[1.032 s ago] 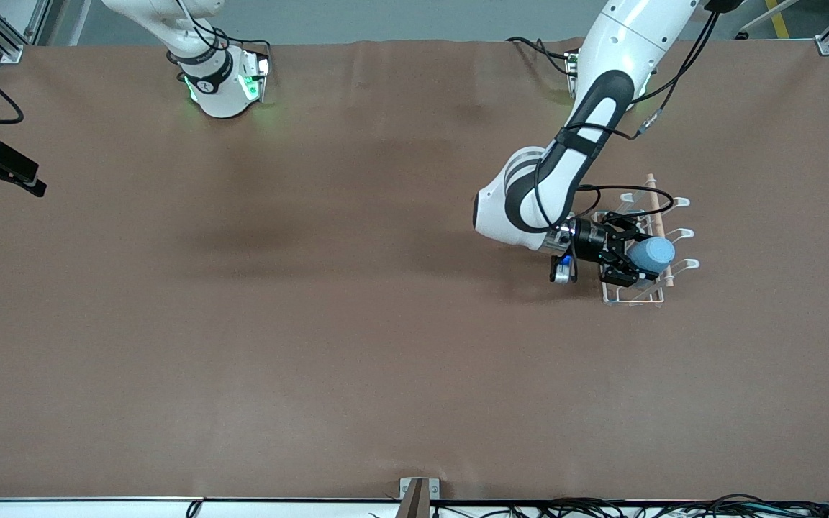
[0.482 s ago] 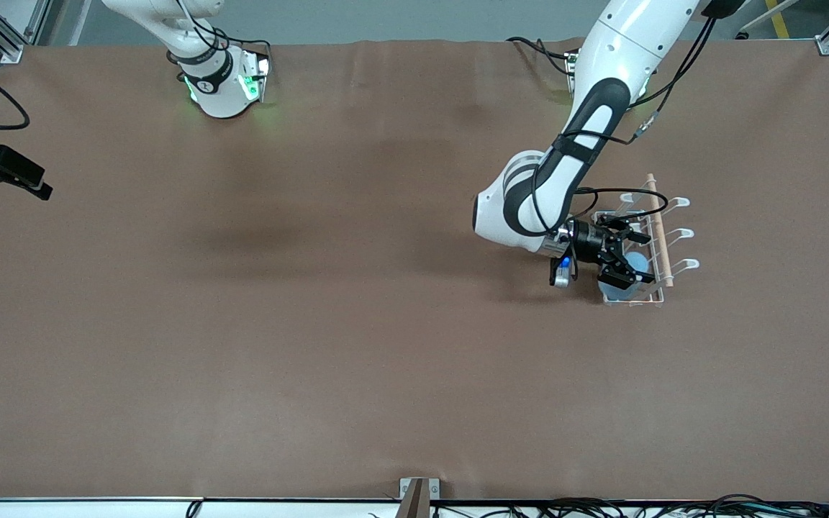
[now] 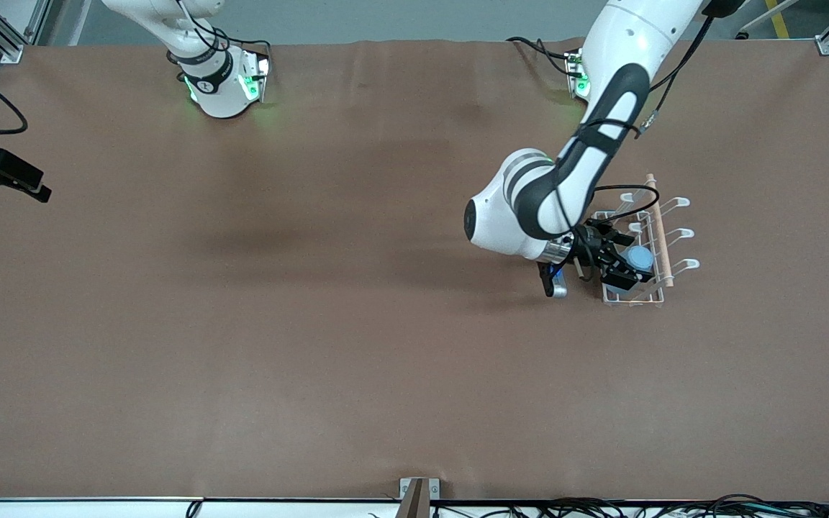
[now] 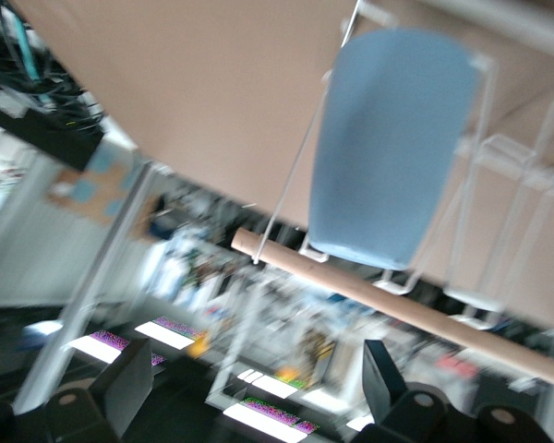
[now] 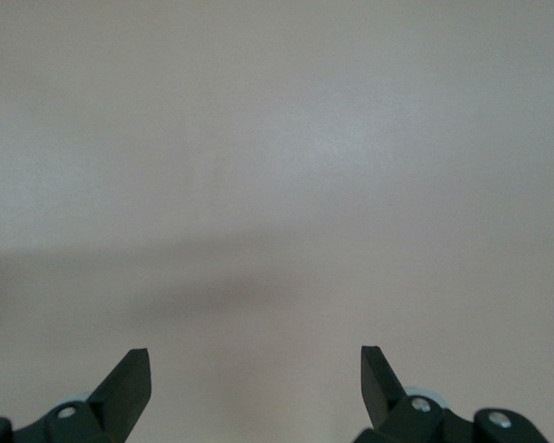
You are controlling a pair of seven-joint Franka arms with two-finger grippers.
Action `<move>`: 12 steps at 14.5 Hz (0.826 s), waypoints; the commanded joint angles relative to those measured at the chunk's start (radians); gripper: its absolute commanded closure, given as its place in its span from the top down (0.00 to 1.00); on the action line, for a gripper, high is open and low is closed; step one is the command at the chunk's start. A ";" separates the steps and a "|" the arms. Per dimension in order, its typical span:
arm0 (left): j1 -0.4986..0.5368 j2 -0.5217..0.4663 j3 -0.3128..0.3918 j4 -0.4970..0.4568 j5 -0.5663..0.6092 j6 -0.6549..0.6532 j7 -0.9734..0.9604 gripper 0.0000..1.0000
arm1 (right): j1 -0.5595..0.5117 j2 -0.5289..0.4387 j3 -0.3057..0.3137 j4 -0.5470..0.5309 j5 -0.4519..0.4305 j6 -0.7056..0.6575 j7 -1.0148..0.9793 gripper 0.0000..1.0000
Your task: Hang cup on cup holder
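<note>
The light-blue cup hangs mouth-down on a prong of the white wire cup holder, at the left arm's end of the table. In the left wrist view the cup sits against the wire loops, by the wooden dowel. My left gripper is open beside the holder, its fingers apart and clear of the cup; it also shows in the left wrist view. My right gripper is open and empty over bare table cloth, waiting at the right arm's end of the table.
The brown cloth-covered table is bare apart from the holder. The other prongs of the holder carry nothing. The arm bases stand along the edge farthest from the front camera. Cables run along the nearest edge.
One second ago my left gripper held the cup over the holder. It lowered the cup onto a prong, opened and drew back a little. The right gripper barely shifted.
</note>
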 commanded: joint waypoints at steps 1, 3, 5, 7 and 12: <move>0.042 -0.001 -0.002 0.172 -0.194 -0.001 0.000 1.00 | 0.006 0.014 0.008 0.025 -0.020 -0.017 -0.003 1.00; 0.062 -0.006 0.002 0.259 -0.318 -0.001 -0.011 1.00 | 0.008 0.014 0.008 0.025 -0.020 -0.019 0.001 1.00; 0.079 -0.027 0.004 0.315 -0.363 0.005 -0.056 1.00 | 0.008 0.014 0.008 0.025 -0.020 -0.019 0.003 1.00; 0.085 -0.039 -0.004 0.365 -0.369 0.008 -0.051 1.00 | 0.011 0.014 0.008 0.025 -0.020 -0.020 0.001 1.00; 0.168 -0.180 -0.005 0.379 -0.477 0.040 -0.047 1.00 | 0.019 0.013 0.008 0.025 -0.020 -0.028 0.006 1.00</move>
